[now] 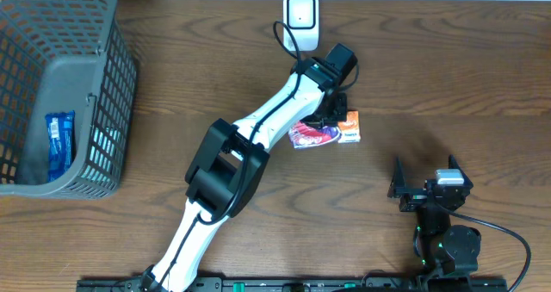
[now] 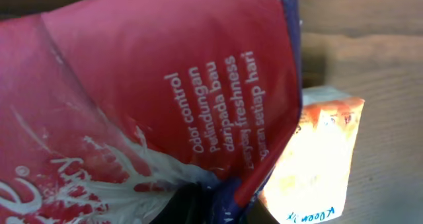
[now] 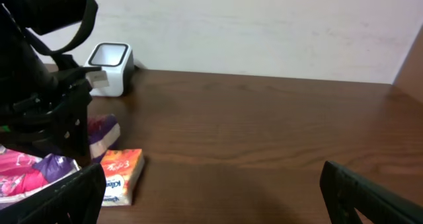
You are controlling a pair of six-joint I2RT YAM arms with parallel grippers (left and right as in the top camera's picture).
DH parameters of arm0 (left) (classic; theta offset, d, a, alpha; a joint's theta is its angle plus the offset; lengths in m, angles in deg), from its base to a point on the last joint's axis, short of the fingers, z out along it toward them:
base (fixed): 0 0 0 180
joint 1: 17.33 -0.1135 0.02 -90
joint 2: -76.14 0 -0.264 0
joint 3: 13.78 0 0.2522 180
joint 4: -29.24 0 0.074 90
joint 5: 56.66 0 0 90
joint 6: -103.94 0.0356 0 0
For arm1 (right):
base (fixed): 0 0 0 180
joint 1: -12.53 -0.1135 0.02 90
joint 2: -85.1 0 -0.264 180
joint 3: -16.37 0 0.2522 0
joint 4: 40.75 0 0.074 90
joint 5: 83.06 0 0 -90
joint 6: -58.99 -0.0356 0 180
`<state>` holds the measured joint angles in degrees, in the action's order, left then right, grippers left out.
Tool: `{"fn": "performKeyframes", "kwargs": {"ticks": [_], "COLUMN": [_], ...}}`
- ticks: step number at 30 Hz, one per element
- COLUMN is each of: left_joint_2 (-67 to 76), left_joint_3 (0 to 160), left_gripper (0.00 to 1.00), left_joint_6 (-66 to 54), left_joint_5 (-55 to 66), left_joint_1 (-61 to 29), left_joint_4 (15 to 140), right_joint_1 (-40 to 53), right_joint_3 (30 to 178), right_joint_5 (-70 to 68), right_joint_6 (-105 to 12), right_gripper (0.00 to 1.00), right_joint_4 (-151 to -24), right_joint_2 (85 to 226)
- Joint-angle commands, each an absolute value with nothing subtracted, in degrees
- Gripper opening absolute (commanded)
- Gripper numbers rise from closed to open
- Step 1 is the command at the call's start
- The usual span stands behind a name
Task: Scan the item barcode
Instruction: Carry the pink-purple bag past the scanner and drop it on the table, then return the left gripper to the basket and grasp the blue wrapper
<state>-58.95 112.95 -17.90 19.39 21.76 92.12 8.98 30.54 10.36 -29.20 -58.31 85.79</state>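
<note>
One scanner (image 1: 301, 15), one basket (image 1: 120, 94) — one pink pouch (image 1: 310, 136), one orange pack (image 1: 349, 127), one blue packet (image 1: 59, 141).

Pouch (image 2: 132, 85) at left claw (image 1: 331, 118): glossy red plastic film, creased. Surface (image 1: 448, 77) beneath: dark wood, visible grain, low sheen.

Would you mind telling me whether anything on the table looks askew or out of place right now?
Only mildly: the pink pouch lies creased and at a slant under the left hand, crowded right beside the orange tissue pack. Nothing looks spilled or torn.
</note>
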Motion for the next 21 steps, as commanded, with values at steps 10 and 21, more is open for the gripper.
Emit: {"fn": "performKeyframes", "kwargs": {"ticks": [10,21], "left_joint_2": [-54.1,-31.5], "left_joint_3": [114.9,114.9], "left_gripper": [0.98,0.98], "left_joint_6": [-10.3,-10.3], "left_joint_5": [15.8,15.8], "left_joint_1": [16.3,2.6], "left_joint_4": [94.1,95.0], "right_joint_1": [9.2,9.2], "right_joint_3": [30.4,30.4], "right_joint_5": [10.5,10.5], "right_joint_6": [-28.8,-28.8], "right_gripper": [0.99,0.99], "right_joint_4": [-58.5,-58.5], "right_joint_2": [85.4,85.4]}}
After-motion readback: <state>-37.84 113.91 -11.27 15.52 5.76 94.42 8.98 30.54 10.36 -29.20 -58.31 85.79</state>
